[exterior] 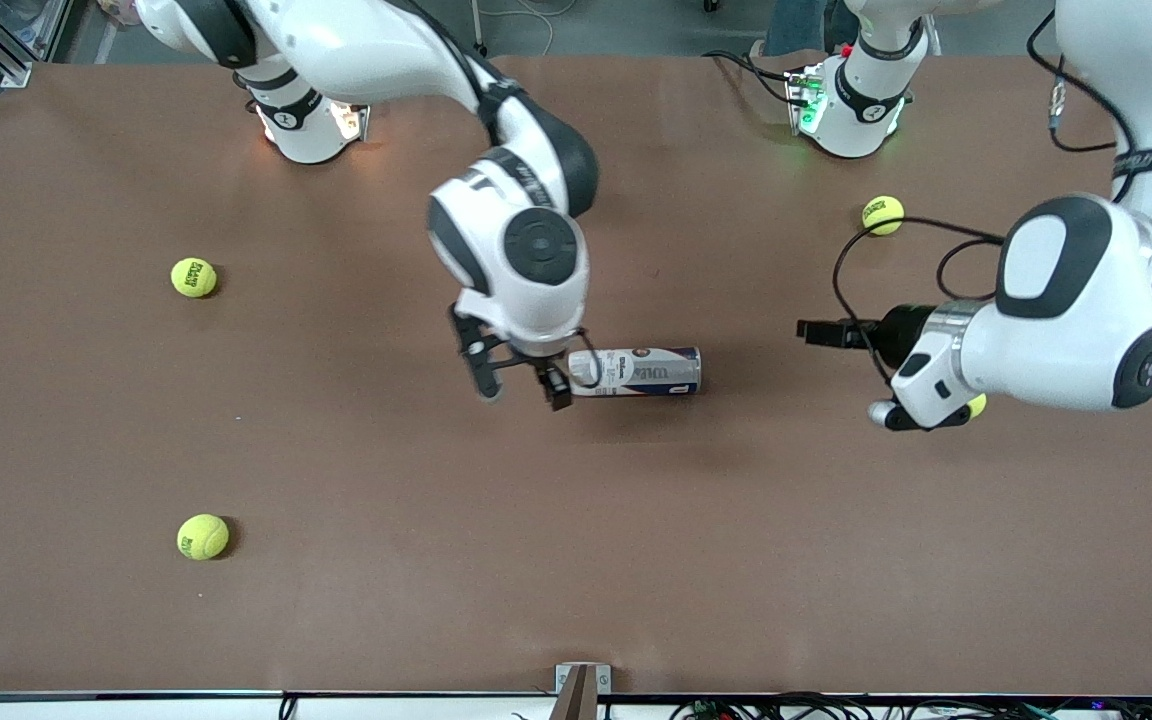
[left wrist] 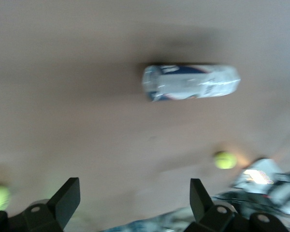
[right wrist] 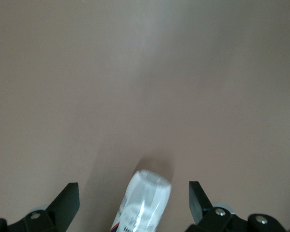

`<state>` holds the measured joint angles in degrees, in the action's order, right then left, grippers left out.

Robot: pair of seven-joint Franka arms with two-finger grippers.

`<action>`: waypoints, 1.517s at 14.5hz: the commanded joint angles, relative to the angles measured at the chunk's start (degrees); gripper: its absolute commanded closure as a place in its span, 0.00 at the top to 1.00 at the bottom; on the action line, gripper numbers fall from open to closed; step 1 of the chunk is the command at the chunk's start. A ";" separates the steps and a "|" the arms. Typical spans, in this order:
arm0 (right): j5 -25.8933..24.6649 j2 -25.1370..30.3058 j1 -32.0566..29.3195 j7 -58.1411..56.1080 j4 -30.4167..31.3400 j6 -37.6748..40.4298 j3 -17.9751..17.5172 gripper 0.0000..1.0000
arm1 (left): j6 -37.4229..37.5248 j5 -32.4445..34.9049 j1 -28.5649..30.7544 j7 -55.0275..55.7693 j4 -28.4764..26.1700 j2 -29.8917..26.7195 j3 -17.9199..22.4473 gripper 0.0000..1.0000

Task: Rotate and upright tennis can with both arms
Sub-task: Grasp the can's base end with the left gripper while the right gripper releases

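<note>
Brown counter (exterior: 356, 600) fills the frame. Tennis can (exterior: 636, 371) lies on its side at centre, clear tube, white-navy-red label. Right gripper (exterior: 516, 385) high above the table, jaws spread wide, gripping nothing. Left gripper (exterior: 821, 333), centre-right, clear of the can, jaws spread, empty.

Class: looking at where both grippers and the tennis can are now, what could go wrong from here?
1. The tennis can lies on its side; the open right gripper is high above the table and could nudge it and set it rolling if it comes down off line.
2. The open left gripper is apart from the can, so nothing braces either end.
</note>
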<state>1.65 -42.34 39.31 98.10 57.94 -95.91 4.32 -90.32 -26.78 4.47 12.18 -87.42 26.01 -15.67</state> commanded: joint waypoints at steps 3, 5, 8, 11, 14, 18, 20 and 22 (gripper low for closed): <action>3.00 11.56 -12.57 -32.63 11.74 2.49 -0.80 1.00 | -12.31 -15.73 1.51 -6.79 -10.99 0.88 -0.33 1.00; 2.57 14.20 -17.23 -46.08 14.82 2.57 -0.62 1.00 | -17.93 -22.23 1.42 -13.99 -16.88 0.97 -0.33 1.00; 1.17 16.23 -23.47 -64.73 17.20 2.75 -0.27 1.00 | -22.52 -29.37 1.33 -26.99 -22.61 2.64 -0.24 1.00; -2.36 17.73 -28.22 -77.14 18.09 3.01 -0.27 1.00 | -25.08 -34.29 0.90 -35.71 -23.85 6.15 -0.33 1.00; -2.36 18.43 -33.76 -89.44 18.09 3.63 -0.36 1.00 | -26.30 -38.34 0.28 -41.35 -23.85 9.14 -0.33 1.00; -2.53 18.96 -39.74 -98.88 17.91 3.72 -0.36 1.00 | -31.48 -45.18 -3.32 -45.91 -23.68 11.25 -0.42 1.00; -2.79 19.22 -40.80 -100.89 17.83 3.80 -0.36 1.00 | -33.07 -48.09 -5.08 -47.16 -23.50 11.78 -0.33 1.00; -2.88 19.31 -41.68 -103.89 17.65 3.80 -0.27 1.00 | -34.13 -49.15 -6.05 -47.16 -23.06 12.49 -0.42 0.98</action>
<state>-0.25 -25.43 -1.38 -3.57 73.21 -91.91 5.09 -123.33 -74.03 -0.81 -33.79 -111.21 37.83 -16.08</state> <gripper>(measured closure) 0.000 0.000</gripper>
